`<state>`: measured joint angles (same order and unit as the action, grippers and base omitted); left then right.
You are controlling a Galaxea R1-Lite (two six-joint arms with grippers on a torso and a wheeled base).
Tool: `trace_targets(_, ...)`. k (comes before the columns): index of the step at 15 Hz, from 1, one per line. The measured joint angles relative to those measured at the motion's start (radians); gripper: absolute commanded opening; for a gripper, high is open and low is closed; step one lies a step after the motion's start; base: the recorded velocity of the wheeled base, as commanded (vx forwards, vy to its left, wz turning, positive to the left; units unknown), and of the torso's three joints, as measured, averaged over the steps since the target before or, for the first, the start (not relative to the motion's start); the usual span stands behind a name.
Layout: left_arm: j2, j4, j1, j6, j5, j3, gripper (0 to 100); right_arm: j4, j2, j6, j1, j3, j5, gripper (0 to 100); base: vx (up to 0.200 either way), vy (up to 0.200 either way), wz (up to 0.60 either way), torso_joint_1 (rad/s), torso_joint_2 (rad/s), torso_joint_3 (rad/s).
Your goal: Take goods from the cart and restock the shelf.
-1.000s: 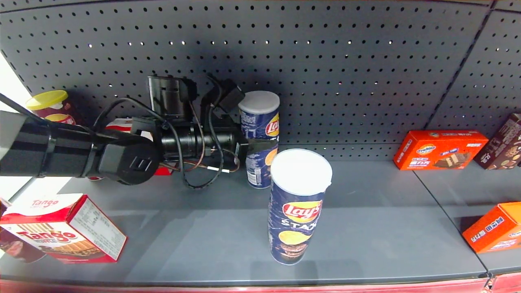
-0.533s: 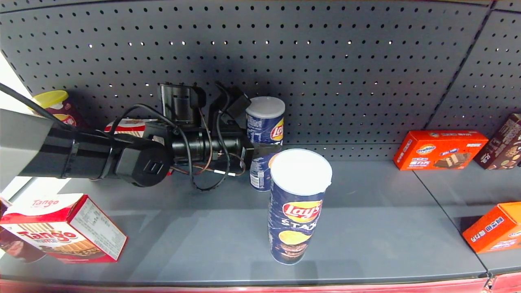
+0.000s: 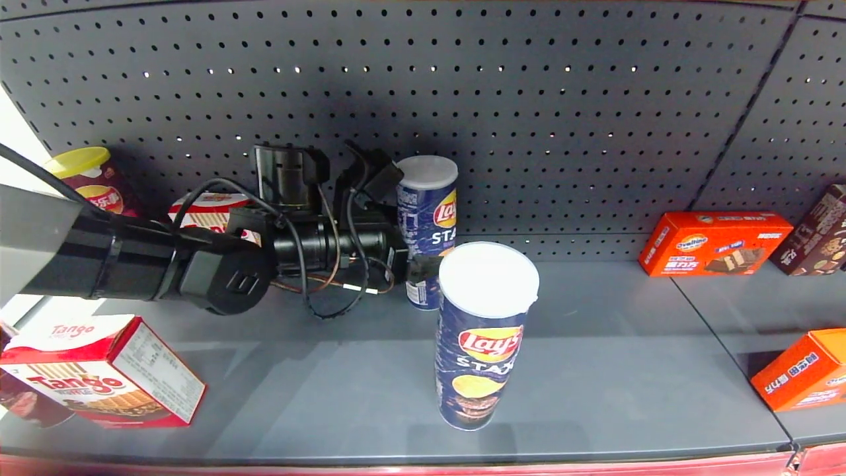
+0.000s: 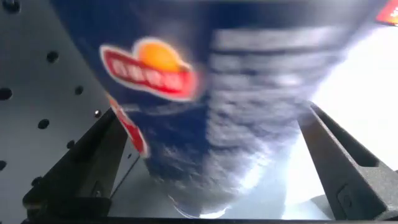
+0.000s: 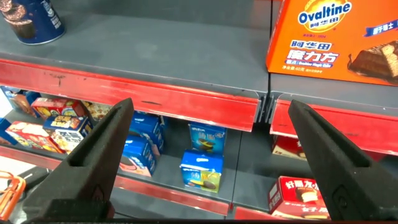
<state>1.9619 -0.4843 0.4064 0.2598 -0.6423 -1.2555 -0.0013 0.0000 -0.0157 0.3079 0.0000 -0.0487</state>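
1. A grey shop shelf (image 3: 628, 370) with a perforated back panel (image 3: 529, 99). Two tall blue crisp cans stand on it, both upright with white lids on top.
2. The rear crisp can (image 3: 429, 211) stands close to the back panel, its long axis vertical and its base on the shelf. This appears to be the item now being restocked.
3. The left gripper (image 4: 211, 174) comes in level from the robot's left, so the can lies straight ahead of it, between its fingers at the lower half. The fingers are spread apart, one on each side of the can wall. Whether either one touches the wall cannot be told.
4. The front crisp can (image 3: 482, 344) stands nearer the shelf edge. It is just to the right of the left gripper's near finger and close to it.
5. The right gripper (image 5: 211, 155) hangs lower, facing the shelves below, with its fingers wide apart and nothing between them. The left arm is far nearer the rear can.
6. Judgement: the placing looks nearly done. Drawing the left gripper straight back to the left, along the arm's own line, would keep both fingers off the two cans.
7. A red and white wafer box (image 3: 106, 373) lies at the shelf's left front.
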Motion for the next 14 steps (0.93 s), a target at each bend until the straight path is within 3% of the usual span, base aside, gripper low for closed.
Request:
trace_targets(4, -0.062, -0.097, -0.003, 0.001, 0.013, 0.129, 100, 0.000, 0.000, 0.000, 0.000, 0.000, 0.000, 100, 0.000, 0.000, 0.00, 0.000, 0.00, 0.000)
trace_targets(8, -0.103, -0.109, -0.013, 0.020, 0.144, 0.208, 100, 0.000, 0.000, 0.000, 0.000, 0.000, 0.000, 100, 0.000, 0.000, 0.00, 0.000, 0.00, 0.000)
trace_targets(14, -0.114, -0.110, -0.028, 0.023, 0.240, 0.229, 100, 0.000, 0.000, 0.000, 0.000, 0.000, 0.000, 100, 0.000, 0.000, 0.00, 0.000, 0.00, 0.000)
